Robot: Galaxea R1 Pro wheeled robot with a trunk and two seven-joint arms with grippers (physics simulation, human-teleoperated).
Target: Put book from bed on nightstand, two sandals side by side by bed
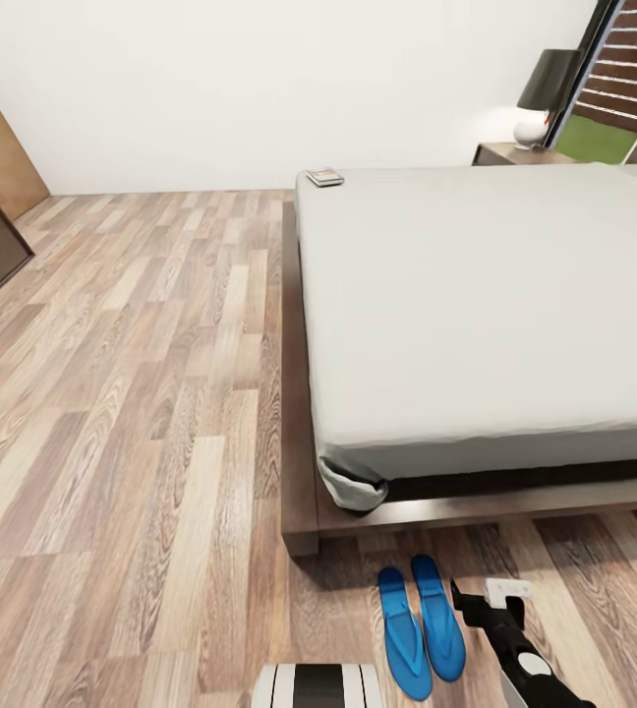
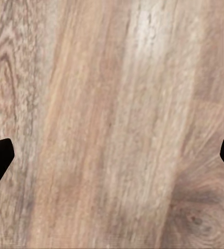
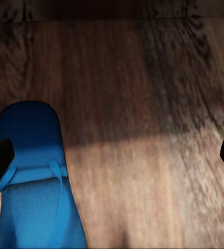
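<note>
Bright blue sandals (image 1: 419, 629), pale grey mattress (image 1: 486, 295), possibly orange-banded book (image 1: 325, 178)

Bare floor (image 1: 132, 393) open left of bed (image 1: 476, 295); sandals (image 1: 419, 629) crowd foot, probably near frame.

Wood-plank floor (image 1: 132, 393), smooth cloth mattress (image 1: 495, 295)

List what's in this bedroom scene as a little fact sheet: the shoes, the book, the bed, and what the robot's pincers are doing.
sandals: two blue sandals side by side on the floor by the bed's corner
book: book on the mattress's far corner
bed: bed, otherwise bare
right pincer: right pincer open beside the sandals
left pincer: left pincer open over wood floor
</note>
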